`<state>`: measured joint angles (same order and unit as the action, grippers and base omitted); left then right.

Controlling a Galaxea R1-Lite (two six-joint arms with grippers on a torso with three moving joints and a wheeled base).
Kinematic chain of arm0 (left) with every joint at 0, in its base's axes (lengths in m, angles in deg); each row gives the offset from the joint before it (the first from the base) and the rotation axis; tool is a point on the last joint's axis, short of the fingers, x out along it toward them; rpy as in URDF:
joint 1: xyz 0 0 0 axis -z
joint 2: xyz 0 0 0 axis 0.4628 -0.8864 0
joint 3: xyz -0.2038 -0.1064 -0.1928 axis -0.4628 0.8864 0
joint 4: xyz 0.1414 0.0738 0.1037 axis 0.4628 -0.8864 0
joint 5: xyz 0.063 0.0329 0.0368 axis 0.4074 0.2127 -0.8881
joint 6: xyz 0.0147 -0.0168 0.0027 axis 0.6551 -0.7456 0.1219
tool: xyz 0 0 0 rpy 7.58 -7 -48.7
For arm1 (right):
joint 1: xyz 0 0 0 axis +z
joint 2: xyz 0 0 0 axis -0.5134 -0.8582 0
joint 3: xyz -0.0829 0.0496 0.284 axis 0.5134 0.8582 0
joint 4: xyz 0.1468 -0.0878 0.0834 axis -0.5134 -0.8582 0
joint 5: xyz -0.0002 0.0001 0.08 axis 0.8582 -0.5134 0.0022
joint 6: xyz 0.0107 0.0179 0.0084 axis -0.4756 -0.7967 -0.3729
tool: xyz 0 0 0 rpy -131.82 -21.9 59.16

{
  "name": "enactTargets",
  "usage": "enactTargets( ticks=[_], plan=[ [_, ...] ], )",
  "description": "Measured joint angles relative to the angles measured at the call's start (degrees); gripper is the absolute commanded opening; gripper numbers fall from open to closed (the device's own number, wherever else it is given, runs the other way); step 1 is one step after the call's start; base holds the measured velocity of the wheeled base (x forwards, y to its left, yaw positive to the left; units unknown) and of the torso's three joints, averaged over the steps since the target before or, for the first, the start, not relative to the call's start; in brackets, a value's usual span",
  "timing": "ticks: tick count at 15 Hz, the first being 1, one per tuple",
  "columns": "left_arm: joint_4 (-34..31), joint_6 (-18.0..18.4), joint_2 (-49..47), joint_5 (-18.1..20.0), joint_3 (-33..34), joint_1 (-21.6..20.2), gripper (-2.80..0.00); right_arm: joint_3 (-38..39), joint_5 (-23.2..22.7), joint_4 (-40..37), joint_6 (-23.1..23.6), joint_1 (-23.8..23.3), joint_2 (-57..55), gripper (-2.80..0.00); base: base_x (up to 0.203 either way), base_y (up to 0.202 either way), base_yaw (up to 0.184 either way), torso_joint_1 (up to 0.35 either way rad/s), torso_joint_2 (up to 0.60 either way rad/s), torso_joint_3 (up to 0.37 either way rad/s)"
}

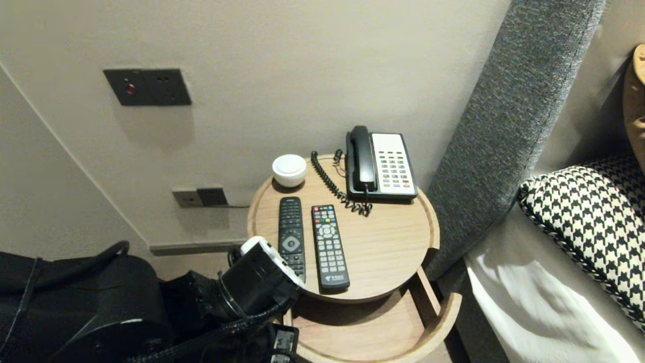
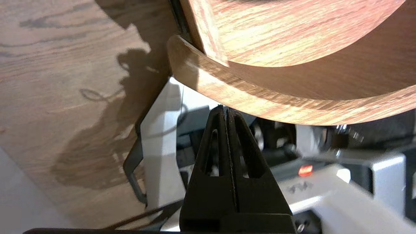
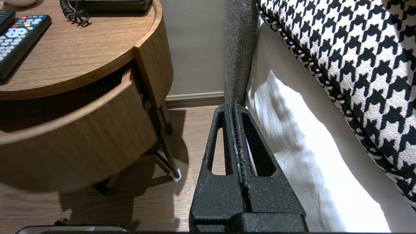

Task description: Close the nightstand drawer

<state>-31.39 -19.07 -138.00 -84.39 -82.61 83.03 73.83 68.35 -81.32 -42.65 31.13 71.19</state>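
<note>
A round wooden bedside table point(image 1: 393, 242) carries two black remotes point(image 1: 292, 237) point(image 1: 329, 247) lying side by side, a corded phone point(image 1: 380, 164) and a small white round dish point(image 1: 289, 170). Under the top a curved drawer point(image 1: 438, 317) stands pulled out. My left arm point(image 1: 259, 280) reaches in at the table's front left edge, covering the near end of the left remote. In the left wrist view my left gripper point(image 2: 225, 109) is shut on nothing, its tip close under the drawer's curved rim point(image 2: 260, 100). My right gripper point(image 3: 232, 105) hangs shut and empty over the floor between table and bed.
A grey upholstered headboard point(image 1: 509, 116) and a bed with a white sheet point(image 1: 529, 302) and a houndstooth pillow point(image 1: 589, 222) stand to the right. Wall sockets point(image 1: 199, 196) sit behind the table. The robot's base point(image 2: 325, 182) lies under the drawer's edge.
</note>
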Motion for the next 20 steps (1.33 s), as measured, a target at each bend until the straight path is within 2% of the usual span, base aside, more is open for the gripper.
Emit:
enactTargets(
  ticks=[13, 20],
  plan=[
    [1.83, 0.59, -5.72, 0.20, -7.83, -7.88, -2.80, 0.00, 0.02, 0.00, 0.00, -0.04, 0.00, -2.80, 0.000, 0.000, 0.000, 0.000, 0.00, 0.000],
    [1.66, 1.24, -6.27, 0.27, -9.12, -9.29, -2.80, -0.02, 0.02, -0.02, 0.00, -0.04, 0.00, -2.80, 0.000, 0.000, 0.000, 0.000, 0.00, 0.000]
  ],
)
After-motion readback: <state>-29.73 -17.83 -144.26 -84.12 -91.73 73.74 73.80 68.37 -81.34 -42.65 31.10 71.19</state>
